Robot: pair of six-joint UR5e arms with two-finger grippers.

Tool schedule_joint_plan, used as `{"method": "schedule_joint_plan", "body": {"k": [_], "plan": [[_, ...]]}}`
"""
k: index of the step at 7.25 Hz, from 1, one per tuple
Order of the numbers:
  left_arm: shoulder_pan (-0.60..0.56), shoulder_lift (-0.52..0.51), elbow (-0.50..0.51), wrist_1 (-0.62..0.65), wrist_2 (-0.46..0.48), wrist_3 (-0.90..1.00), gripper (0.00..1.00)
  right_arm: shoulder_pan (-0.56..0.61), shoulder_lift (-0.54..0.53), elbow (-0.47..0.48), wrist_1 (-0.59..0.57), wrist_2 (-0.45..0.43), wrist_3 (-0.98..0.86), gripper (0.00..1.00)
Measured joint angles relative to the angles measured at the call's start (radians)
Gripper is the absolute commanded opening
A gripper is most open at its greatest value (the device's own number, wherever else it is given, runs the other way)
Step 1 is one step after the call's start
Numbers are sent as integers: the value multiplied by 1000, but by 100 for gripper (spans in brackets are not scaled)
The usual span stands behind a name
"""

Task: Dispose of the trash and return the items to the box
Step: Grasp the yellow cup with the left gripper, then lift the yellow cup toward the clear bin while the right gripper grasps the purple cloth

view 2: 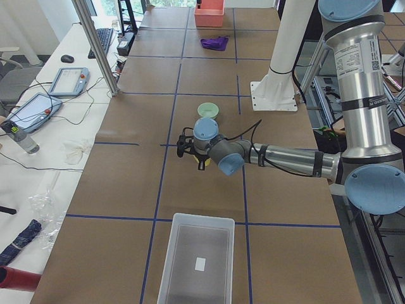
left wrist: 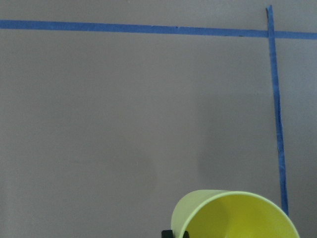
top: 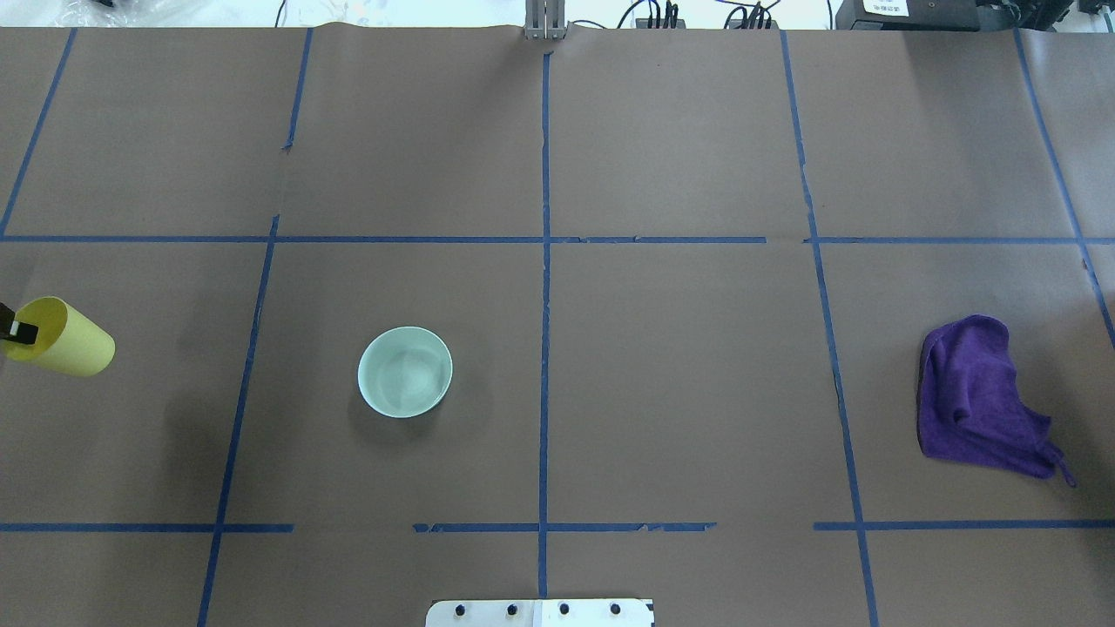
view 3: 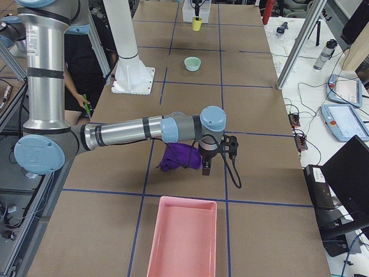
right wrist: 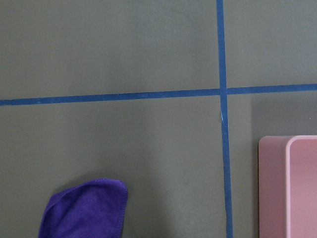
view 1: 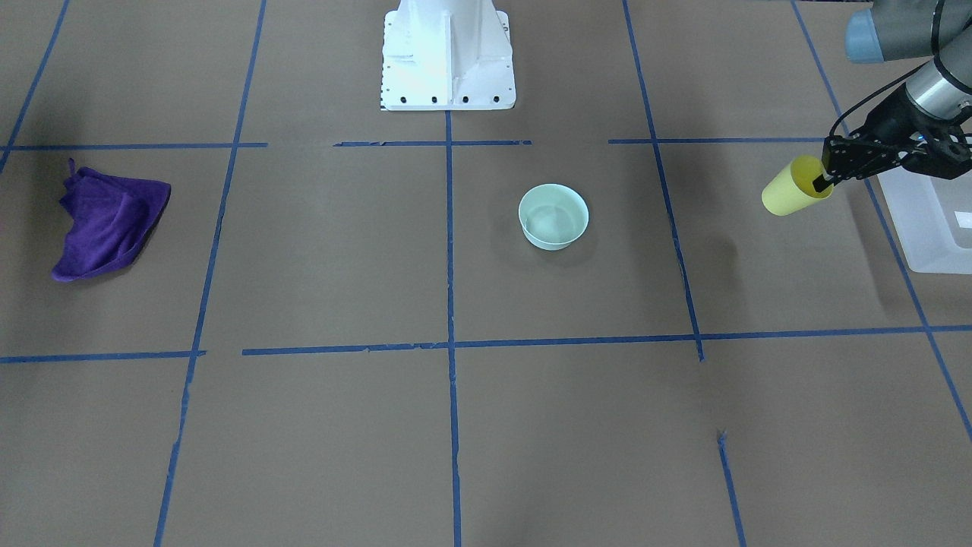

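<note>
Here's the left gripper (view 1: 825, 179), and it has the yellow cup (view 1: 790, 190) pinched by the rim: one finger inside the mouth, one outside, clamped on the wall. The cup hangs tilted almost on its side, clear of the brown table (view 1: 304, 266), with its own shadow below it. In the overhead view that puts it right out at 9 o'clock, at the very edge of the picture.

The box (view 1: 915, 224) – frosted white, small label inside – sits on the table just beyond the gripper, and the cup is beside it, not over it.

The mint-green bowl (view 1: 553, 216) stands upright on the table, alone in its taped square, at about 8 o'clock from the centre of the overhead view, well apart from the cup.

Over at 3 o'clock a purple cloth (view 1: 110, 224) lies crumpled. The right gripper (view 3: 206, 171) hangs pointing down just beside it (only the side camera catches it, so whether its fingers are open or closed I cannot tell). Near that end – a pink tray (view 3: 183, 242), well apart from the bowl.
</note>
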Motion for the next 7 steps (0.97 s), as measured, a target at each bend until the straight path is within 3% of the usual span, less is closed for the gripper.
{"method": "schedule_joint_plan", "body": {"k": [3, 5, 7], "plan": [[-102, -47, -54, 218, 38, 215, 0, -221, -79, 13, 334, -78, 377, 100], [-213, -161, -53, 451, 99, 420, 0, -392, -86, 14, 429, -178, 517, 100], [-346, -298, -33, 678, 189, 634, 0, -523, -86, 14, 453, -238, 550, 100]]}}
